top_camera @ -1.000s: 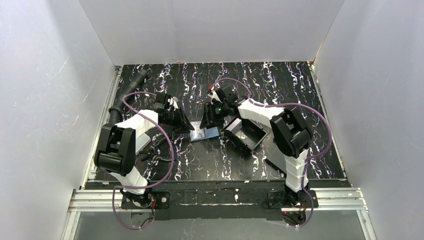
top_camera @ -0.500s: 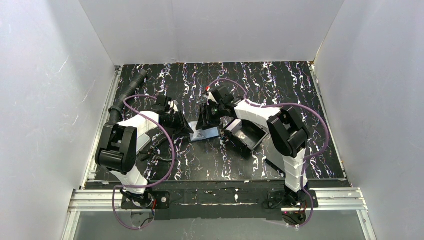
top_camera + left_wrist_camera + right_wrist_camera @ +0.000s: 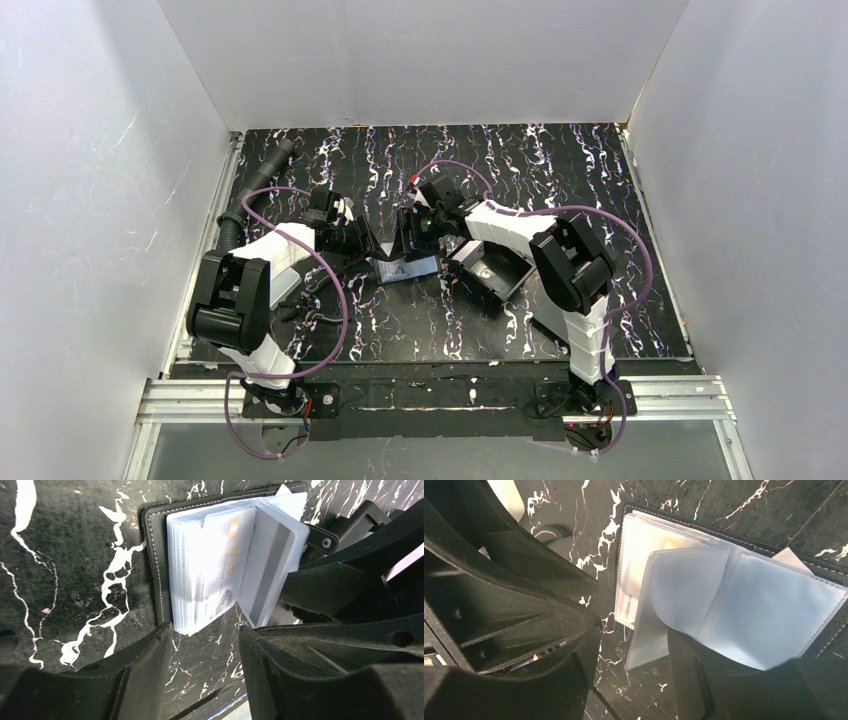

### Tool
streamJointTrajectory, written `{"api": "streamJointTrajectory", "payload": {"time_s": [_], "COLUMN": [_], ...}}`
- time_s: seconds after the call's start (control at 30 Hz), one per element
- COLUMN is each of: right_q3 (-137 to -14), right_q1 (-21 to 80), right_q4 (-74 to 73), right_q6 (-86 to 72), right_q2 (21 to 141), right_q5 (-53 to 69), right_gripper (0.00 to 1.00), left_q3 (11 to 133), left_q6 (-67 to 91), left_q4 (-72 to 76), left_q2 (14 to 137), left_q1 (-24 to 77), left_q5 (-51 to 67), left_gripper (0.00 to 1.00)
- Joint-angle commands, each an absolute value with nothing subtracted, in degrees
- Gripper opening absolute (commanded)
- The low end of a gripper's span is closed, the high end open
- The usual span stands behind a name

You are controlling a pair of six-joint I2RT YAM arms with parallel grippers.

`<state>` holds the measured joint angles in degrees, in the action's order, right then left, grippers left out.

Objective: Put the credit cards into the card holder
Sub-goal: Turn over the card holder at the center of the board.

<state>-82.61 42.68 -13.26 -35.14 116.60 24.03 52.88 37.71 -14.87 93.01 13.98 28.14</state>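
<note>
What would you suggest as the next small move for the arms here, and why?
Probably ease the right gripper down and pinch the free edge of the raised clear sleeve. Both it and the left gripper stand open and hold nothing, while that sleeve curls up off the card holder over a card already tucked in.

Matt black stitched leather-look card holder (image 3: 152,555); glossy clear plastic sleeves (image 3: 744,605).

Top camera, fixed high above the near edge, looks down over the whole table (image 3: 560,165); both wrist cameras, very close, look steeply down from opposite sides onto the same open card holder (image 3: 215,565).
</note>
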Motion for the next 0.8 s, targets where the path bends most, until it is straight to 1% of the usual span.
{"api": "streamJointTrajectory", "payload": {"time_s": [0.0,0.17,0.23,0.3,0.47,0.5,0.6,0.67,0.77], "right_q3": [-82.82,-81.42,-81.17,-80.52,-79.01,-78.90,-78.10,-78.10,-77.32], "right_q1": [43.90,44.22,44.24,44.49,44.41,44.22,43.80,43.83,44.18], "right_q4": [-10.92,-10.26,-9.69,-8.32,-7.20,-7.21,-5.68,-3.87,-0.57], "right_q6": [-36.04,-35.14,-34.62,-34.59,-34.95,-34.92,-35.62,-36.01,-37.24], "right_q2": [116.97,115.37,115.48,115.39,113.86,113.56,113.80,114.73,114.54], "right_q5": [21.97,19.21,19.59,20.44,19.93,20.16,22.64,24.70,26.57], "right_gripper": [0.65,0.78,0.81,0.82,0.81,0.79,0.77,0.72,0.67], "left_q3": [54.96,55.53,55.63,55.89,57.54,57.64,57.66,57.49,57.62], "left_q6": [38.58,39.03,39.59,39.97,39.55,39.62,39.54,39.48,39.06], "left_q4": [-14.55,-14.68,-14.28,-14.28,-15.38,-15.31,-14.99,-14.81,-15.85], "left_q2": [91.72,92.64,92.80,92.89,93.89,94.05,94.49,94.65,95.44], "left_q1": [14.15,14.10,14.06,13.90,13.79,13.74,13.80,13.80,13.78], "left_q5": [29.69,30.13,30.42,30.29,30.57,30.90,32.17,32.29,31.35], "left_gripper": [0.52,0.52,0.52,0.52,0.53,0.53,0.58,0.60,0.59]}}
